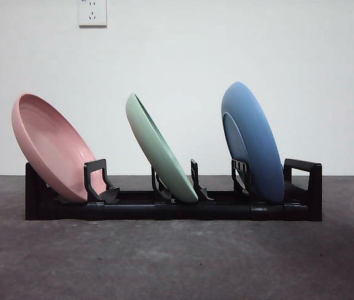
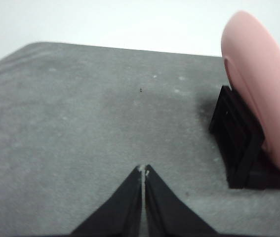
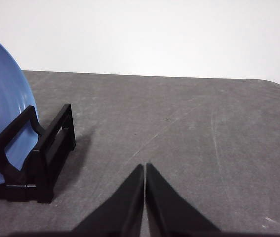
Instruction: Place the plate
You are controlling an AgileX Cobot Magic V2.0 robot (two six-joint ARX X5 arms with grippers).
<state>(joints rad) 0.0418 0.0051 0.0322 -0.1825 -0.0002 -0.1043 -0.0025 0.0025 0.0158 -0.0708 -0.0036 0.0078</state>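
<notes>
A black plate rack (image 1: 164,209) stands across the grey table. It holds a pink plate (image 1: 52,147) at the left end, a green plate (image 1: 158,147) in the middle and a blue plate (image 1: 255,144) at the right end, all leaning left. My left gripper (image 2: 143,170) is shut and empty over bare table, apart from the pink plate (image 2: 260,84) and the rack end (image 2: 238,143). My right gripper (image 3: 144,167) is shut and empty, apart from the blue plate (image 3: 4,108) and the rack end (image 3: 36,148). Neither arm shows in the front view.
A white wall stands behind the table, with power sockets (image 1: 92,12) high up. Bare grey table (image 1: 177,262) lies in front of the rack and out to both sides of it.
</notes>
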